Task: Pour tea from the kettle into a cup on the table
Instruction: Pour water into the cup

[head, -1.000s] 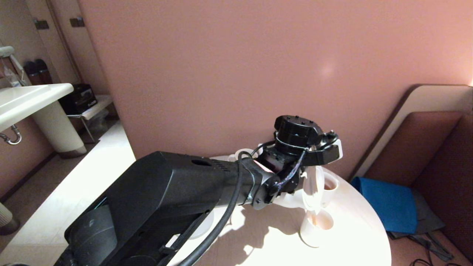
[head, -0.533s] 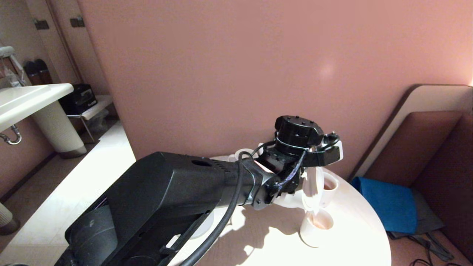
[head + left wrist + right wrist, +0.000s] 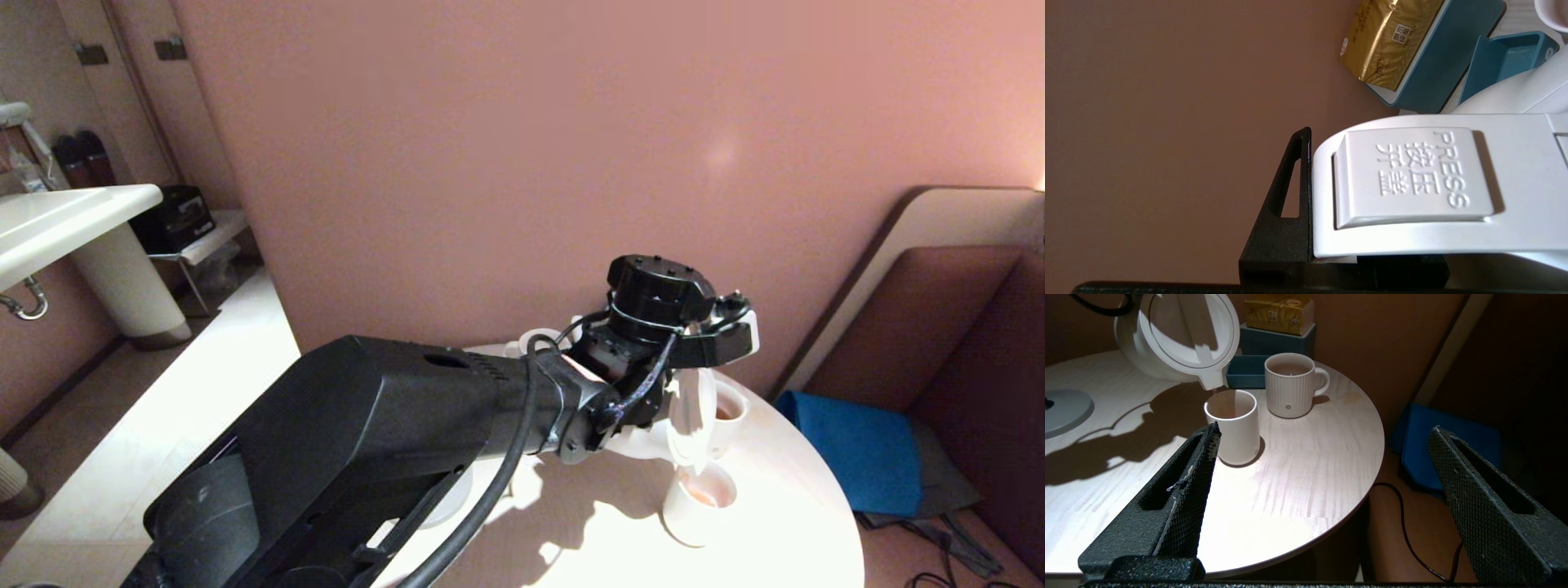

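Note:
My left gripper is shut on the loop handle of the white kettle, whose PRESS button fills the left wrist view. The kettle is tipped over, lid facing the right side of the round white table. Its small spout hangs just above the rim of the narrow white cup. Reddish-brown tea shows inside the cup. My right gripper is open and holds nothing, high over the table's near right edge.
A ribbed white mug holding tea stands just behind the cup. A blue tray and a gold packet sit by the wall. The grey kettle base lies to the left. A blue cushion and a cable lie off the table's right.
The tea in the cup stands a little higher than a second ago. The kettle and my left gripper keep almost the same tilt and place.

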